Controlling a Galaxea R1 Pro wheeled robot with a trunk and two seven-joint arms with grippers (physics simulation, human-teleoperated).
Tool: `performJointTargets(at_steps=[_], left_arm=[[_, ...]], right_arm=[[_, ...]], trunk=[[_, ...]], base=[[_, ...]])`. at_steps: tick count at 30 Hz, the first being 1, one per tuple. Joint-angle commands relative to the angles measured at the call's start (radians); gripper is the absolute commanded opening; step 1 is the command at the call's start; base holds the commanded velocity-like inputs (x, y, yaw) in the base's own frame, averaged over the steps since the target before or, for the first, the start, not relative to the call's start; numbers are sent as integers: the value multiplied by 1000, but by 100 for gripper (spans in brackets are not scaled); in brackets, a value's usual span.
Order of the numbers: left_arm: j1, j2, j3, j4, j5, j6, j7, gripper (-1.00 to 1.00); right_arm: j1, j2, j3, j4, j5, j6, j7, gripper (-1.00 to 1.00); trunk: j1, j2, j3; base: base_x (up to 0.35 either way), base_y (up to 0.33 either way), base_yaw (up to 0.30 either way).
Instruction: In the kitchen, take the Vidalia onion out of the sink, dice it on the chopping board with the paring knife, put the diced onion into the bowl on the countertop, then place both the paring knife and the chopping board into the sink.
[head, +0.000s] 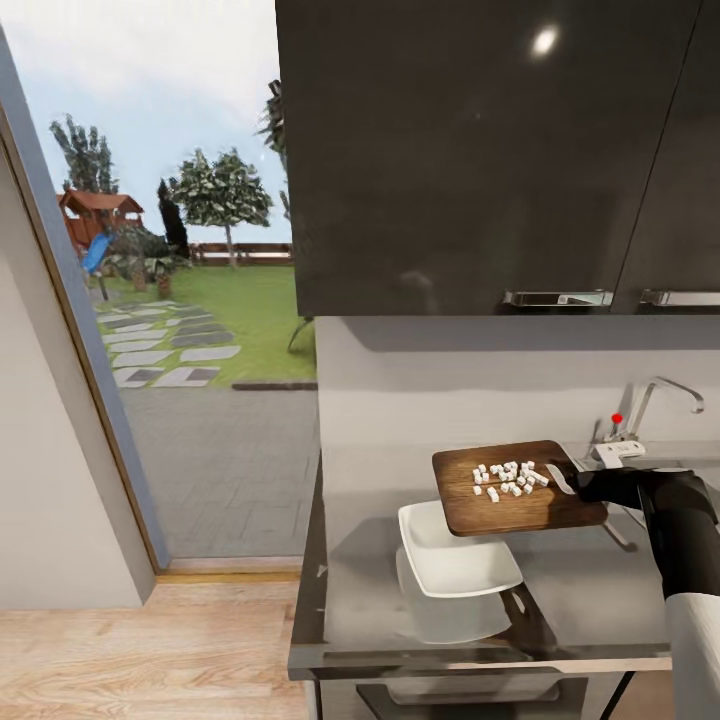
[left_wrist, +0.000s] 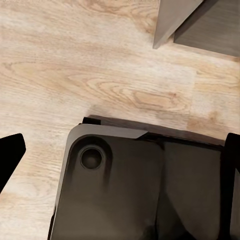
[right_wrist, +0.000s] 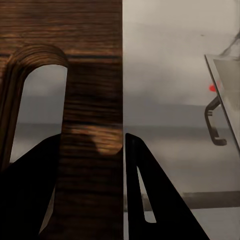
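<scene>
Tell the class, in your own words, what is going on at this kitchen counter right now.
The robot's right gripper holds the chopping board by its handle end, lifted above the countertop. White diced onion pieces lie on the board. The white bowl sits on the counter, partly under the board's near edge, and looks empty. The sink's tap with its red knob stands behind. The left wrist view looks down on wooden floor and the robot's dark base.

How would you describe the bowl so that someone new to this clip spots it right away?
Start at the grey countertop under the dark wall cabinets, left of the chrome tap. The bowl sits there near the front, partly under the raised chopping board. It is the shallow, glossy white square dish with rounded corners, empty, whereas the brown board carries small white onion dice.
</scene>
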Motion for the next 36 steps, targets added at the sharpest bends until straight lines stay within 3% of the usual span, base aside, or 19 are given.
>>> performJointTargets(at_steps=[1, 26, 28, 32, 36], left_arm=[[-2, 0, -7, 5, 11, -6, -7, 100], [-2, 1, -7, 1, 10, -7, -7, 100], [-2, 1, -7, 2, 10, -7, -7, 100], [-2, 1, -7, 2, 10, -6, -7, 100], [-2, 0, -7, 2, 10, -6, -7, 100]], right_arm=[[0, 0, -2, -1, 10, 1, 10, -100], [0, 2, -1, -4, 10, -2, 9, -100], [0, 2, 9, -4, 10, -2, 8, -100], [0, 2, 70, -4, 10, -2, 7, -100], [0, 2, 87, -8, 10, -2, 7, -100]], trunk=[[0, -1, 0], [4, -8, -4], [12, -22, -10], [27, -50, -22], [43, -78, -35]], base=[[0, 0, 0], [0, 0, 0], [0, 0, 0], [0, 0, 0], [0, 0, 0]])
